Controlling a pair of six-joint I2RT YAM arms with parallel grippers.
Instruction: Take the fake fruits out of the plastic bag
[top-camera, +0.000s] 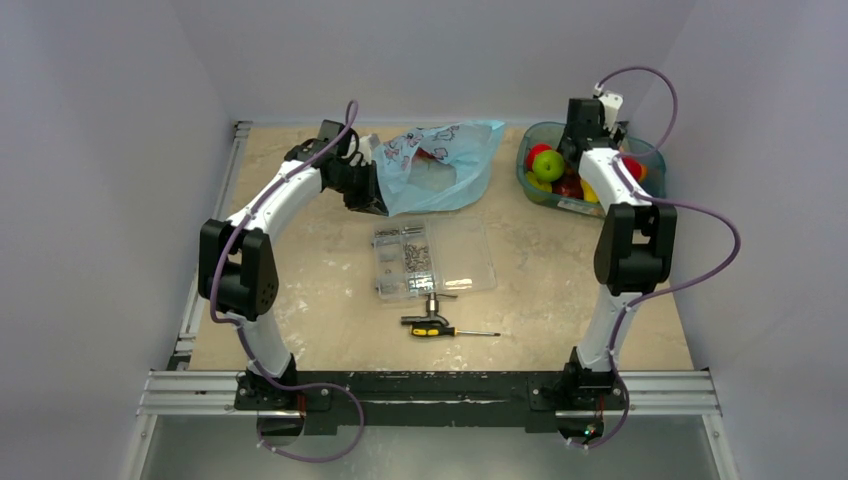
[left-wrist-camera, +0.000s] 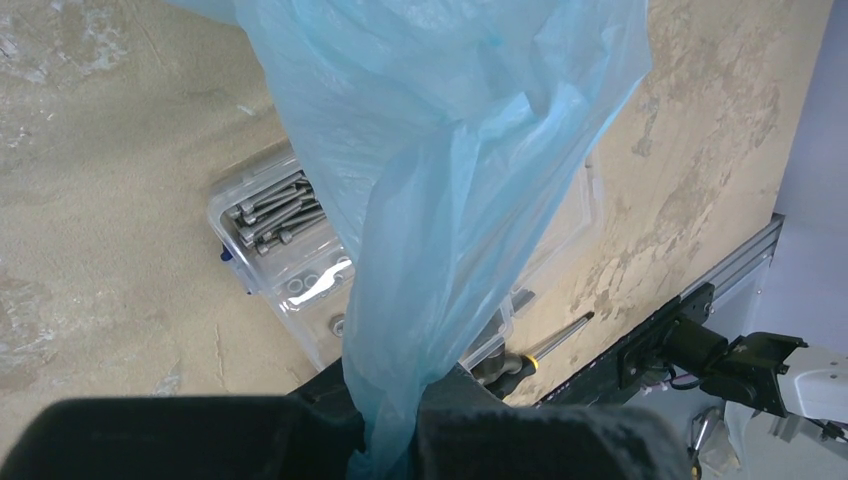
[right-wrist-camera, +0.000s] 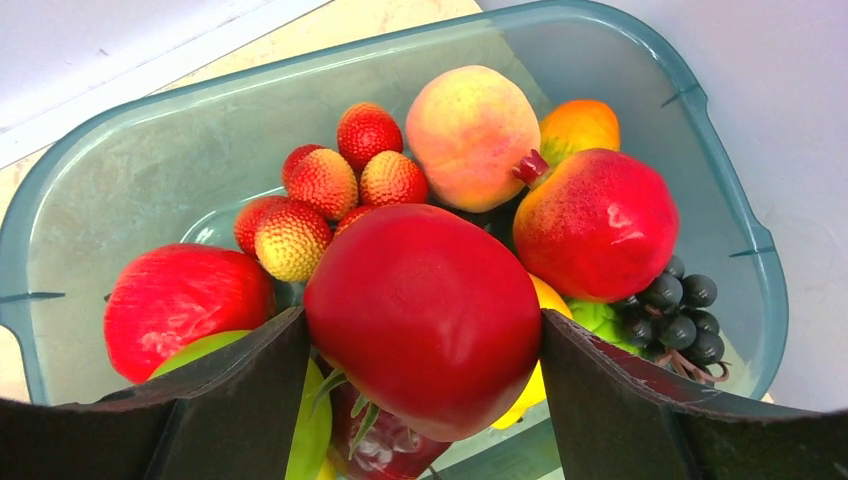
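Note:
The light blue plastic bag (top-camera: 440, 165) lies at the back of the table, one side pulled up. My left gripper (top-camera: 372, 192) is shut on a bunched strip of the bag (left-wrist-camera: 440, 180), which runs down between the fingers of the left gripper (left-wrist-camera: 390, 425). A red spot (top-camera: 425, 154) shows at the bag's mouth; I cannot tell whether it is a fruit. My right gripper (right-wrist-camera: 425, 320) hangs over the teal tub (right-wrist-camera: 120, 130), open around a glossy red round fruit (right-wrist-camera: 420, 300), with a finger touching each side. Under it lie other fake fruits: a red apple (right-wrist-camera: 600, 225), a peach (right-wrist-camera: 470, 135), dark grapes (right-wrist-camera: 680, 310).
A clear compartment box of screws (top-camera: 432, 258) sits mid-table, and the same box (left-wrist-camera: 270, 230) shows in the left wrist view under the hanging bag. A yellow-and-black screwdriver (top-camera: 445, 330) and a small metal tool (top-camera: 432, 305) lie in front of it. The teal tub (top-camera: 650, 150) stands back right.

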